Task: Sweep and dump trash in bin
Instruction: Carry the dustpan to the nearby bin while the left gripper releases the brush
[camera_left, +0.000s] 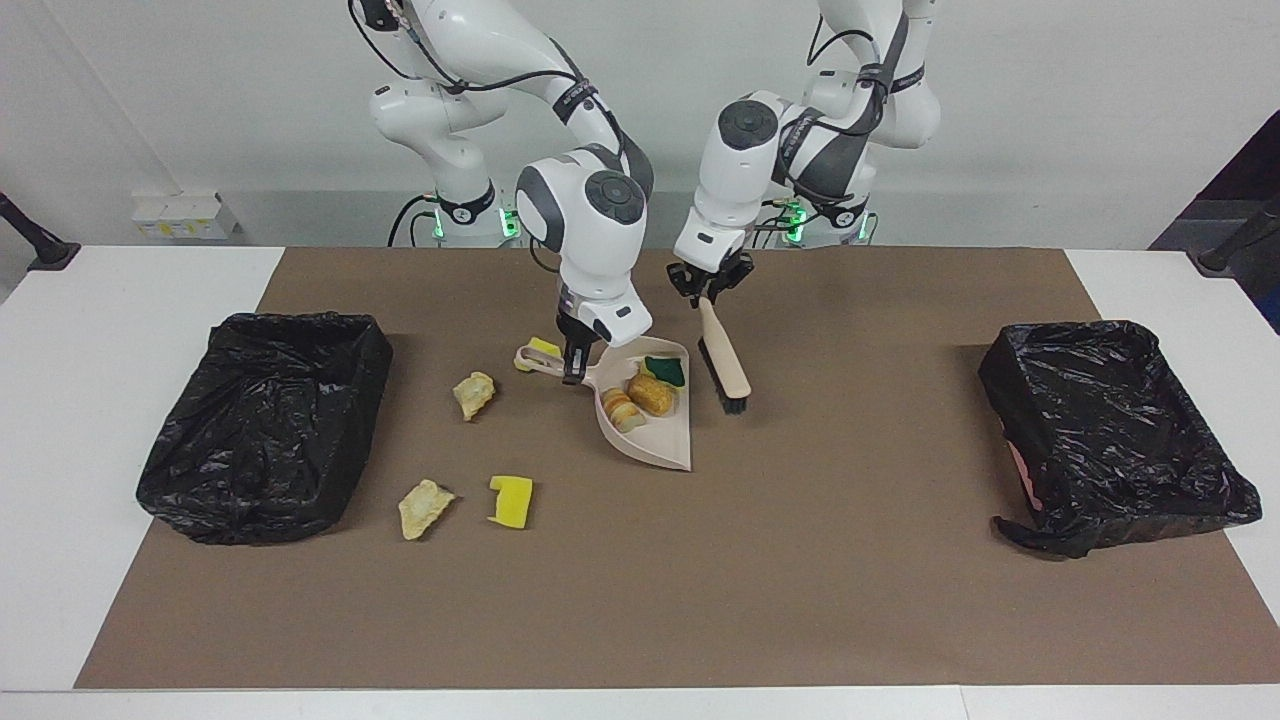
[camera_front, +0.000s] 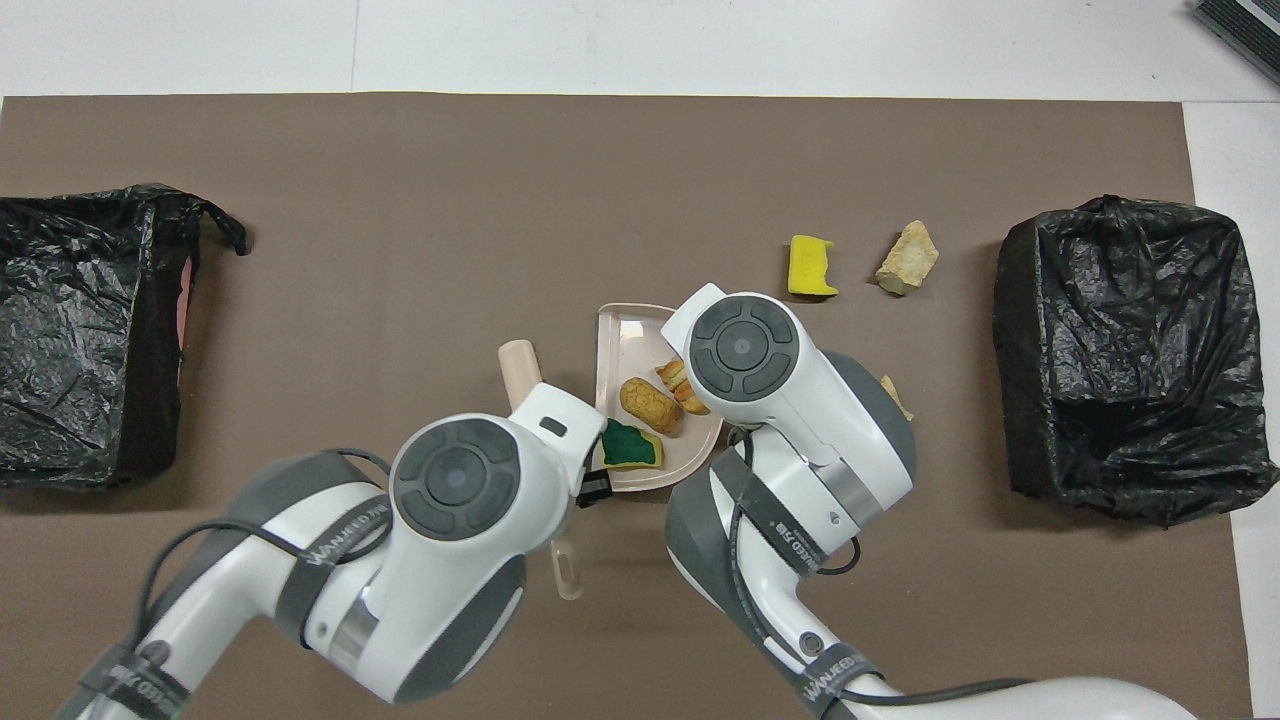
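My right gripper (camera_left: 574, 372) is shut on the handle of the beige dustpan (camera_left: 655, 440), which rests on the brown mat. In the pan lie two orange-brown bread lumps (camera_left: 652, 395) and a green-and-yellow sponge piece (camera_left: 664, 369). My left gripper (camera_left: 708, 296) is shut on the beige brush (camera_left: 728, 365), whose bristles are down by the pan's side toward the left arm's end. Loose trash lies toward the right arm's end: a yellow sponge bit (camera_left: 543, 349) by the handle, two tan chunks (camera_left: 473, 393) (camera_left: 425, 507) and a yellow sponge (camera_left: 512, 500). In the overhead view both hands hide their fingers.
A bin lined with a black bag (camera_left: 265, 420) stands at the right arm's end of the mat, and another (camera_left: 1110, 430) stands at the left arm's end. The brown mat (camera_left: 800, 560) covers the white table.
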